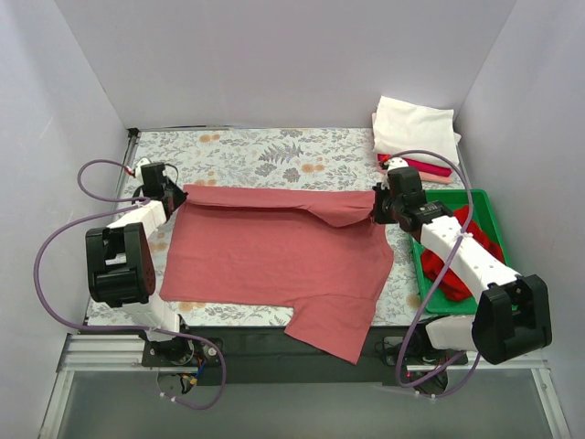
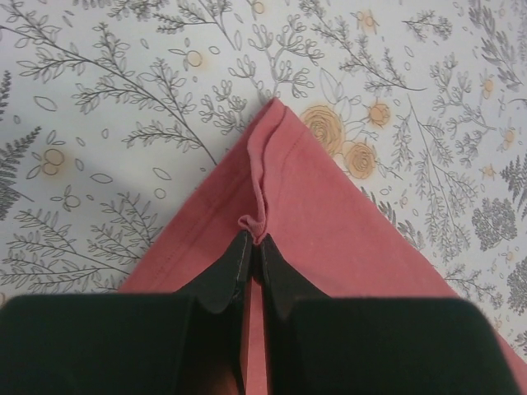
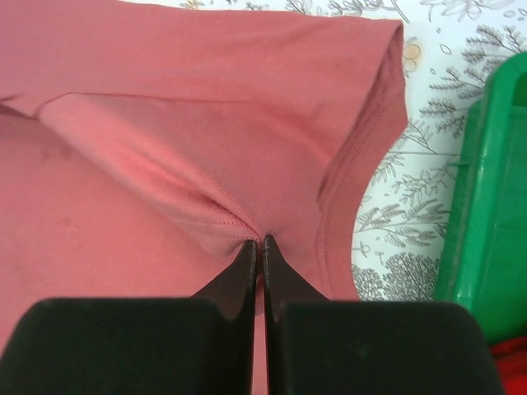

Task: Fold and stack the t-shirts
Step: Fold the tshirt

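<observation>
In the left claw point(image 2: 256, 239), pressed tight together: a small pucker of hem at the far left corner of the dusty salmon-red t-shirt point(image 1: 274, 251), black fingers point(image 2: 226, 280) all but touching over the cloth. In the right claw point(image 3: 262, 243), likewise pinched shut: a fold of the same shirt, gripped just beside the stitched sleeve opening at the far right.

Between the two claws, the shirt's far edge drawn in a line across the worktop point(image 1: 256, 151), with a flap doubled over toward the near side at the right end. Remainder of the shirt spread flat over the worktop's flower-and-leaf print, one near portion on the right draped past the printed cover onto the dark strip in front of the arm bases.

Just right of the right claw, a green plastic tray point(image 1: 480, 203), with a bright red t-shirt point(image 1: 434, 273) heaped inside, partly beneath the right arm. From the right wrist, only the tray's green wall and a sliver of red at the lower corner.

Beyond the tray, in the far right corner of the worktop, a stack of folded shirts: white t-shirt point(image 1: 416, 128) on top, crimson t-shirt point(image 1: 430, 167) under it, a thin edge of peach t-shirt point(image 1: 441, 177) at the bottom. Pale walls on three sides, purple cables looped at both arms.
</observation>
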